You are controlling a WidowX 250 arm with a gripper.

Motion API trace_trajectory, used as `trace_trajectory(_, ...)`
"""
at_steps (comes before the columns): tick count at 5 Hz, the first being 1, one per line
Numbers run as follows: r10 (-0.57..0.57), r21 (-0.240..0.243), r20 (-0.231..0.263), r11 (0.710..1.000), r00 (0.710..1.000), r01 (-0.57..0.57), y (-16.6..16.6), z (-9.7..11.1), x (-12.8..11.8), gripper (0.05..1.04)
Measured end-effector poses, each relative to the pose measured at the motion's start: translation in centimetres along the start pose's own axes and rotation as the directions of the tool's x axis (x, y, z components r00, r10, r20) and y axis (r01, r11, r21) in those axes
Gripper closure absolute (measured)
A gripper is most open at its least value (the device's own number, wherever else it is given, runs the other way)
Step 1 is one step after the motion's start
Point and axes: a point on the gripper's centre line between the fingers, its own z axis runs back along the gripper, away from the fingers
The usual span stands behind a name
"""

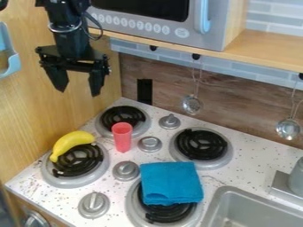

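High at the upper left, the black gripper (77, 91) hangs open, its two fingers apart with nothing between them. Below it, a yellow banana (71, 142) lies across the back edge of the left front burner (77, 160). A red cup (122, 137) stands upright beside the banana, at the near edge of the back left burner (122, 117). A folded blue cloth (171, 182) covers part of the front right burner (167, 213).
A microwave (148, 27) sits on a wooden shelf (269, 48) at the top. Metal ladles (288, 128) hang on the back wall. Several stove knobs (93, 204) stick up between the burners. A grey sink (254, 213) is at the lower right.
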Motion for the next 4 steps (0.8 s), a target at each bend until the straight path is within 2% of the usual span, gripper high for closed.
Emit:
trace_trajectory(1,0.002,0.000,-0.027,1.000,1.000,-0.002,-0.2,-0.8,-0.4,0.079)
trace_trajectory(2,-0.037,0.015,-0.042,0.999,0.998,0.038,-2.2,-2.4,-1.1,0.079)
trace_trajectory(4,-0.059,0.025,-0.089,0.998,0.994,0.061,-5.4,-6.2,-2.8,0.079)
